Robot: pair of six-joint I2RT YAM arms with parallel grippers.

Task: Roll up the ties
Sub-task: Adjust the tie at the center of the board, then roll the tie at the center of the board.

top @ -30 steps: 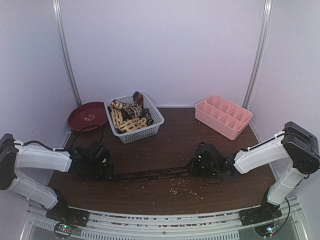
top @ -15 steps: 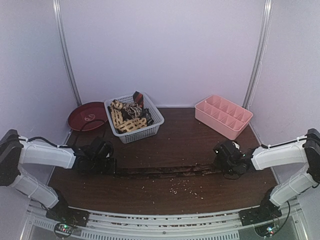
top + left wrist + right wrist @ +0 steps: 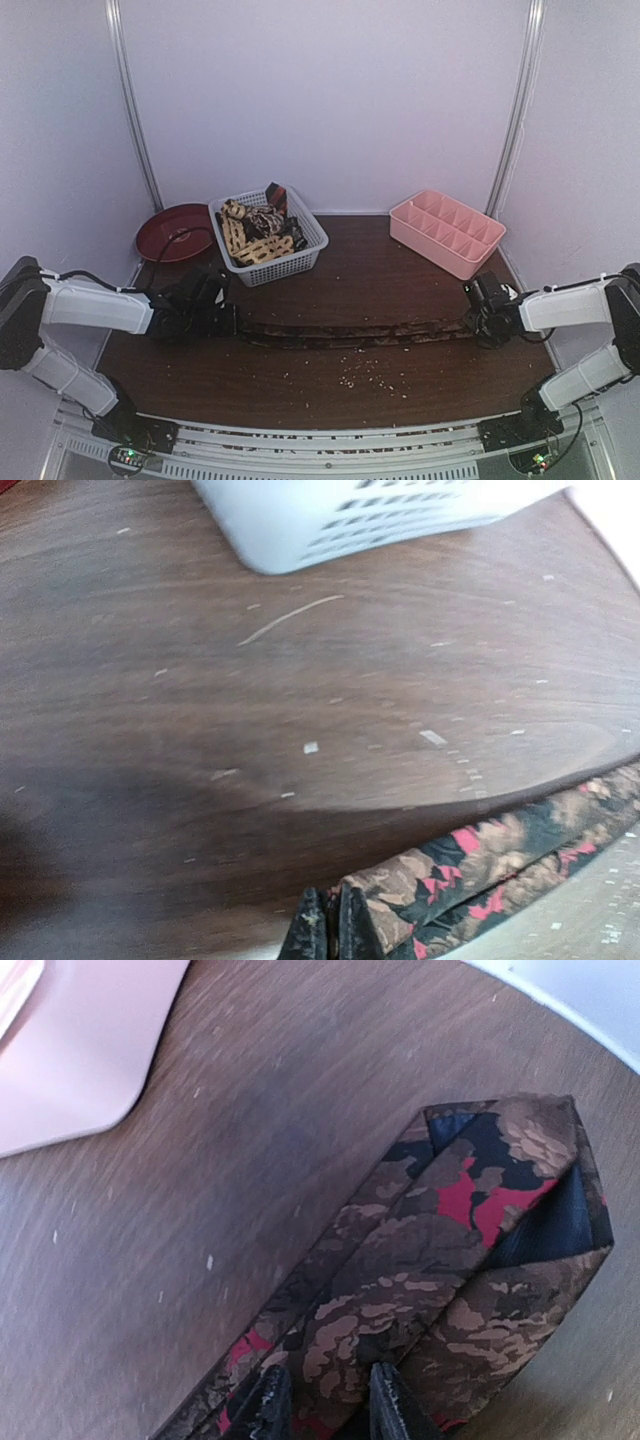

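Across the table [image 3: 340,270], left claw [image 3: 328,922] clamps the tie at one end and right claw [image 3: 325,1400] is open over it near the other.

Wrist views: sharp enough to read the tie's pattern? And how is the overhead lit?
Right wrist: tie crisp, pattern readable, pink tray corner soft. Left wrist: mostly sharp, basket pale, a shadow over the near table. Top external: dim, violet cast, the tie barely separates from the dark table.

Tie [image 3: 350,333] longer rightward, perhaps tauter.
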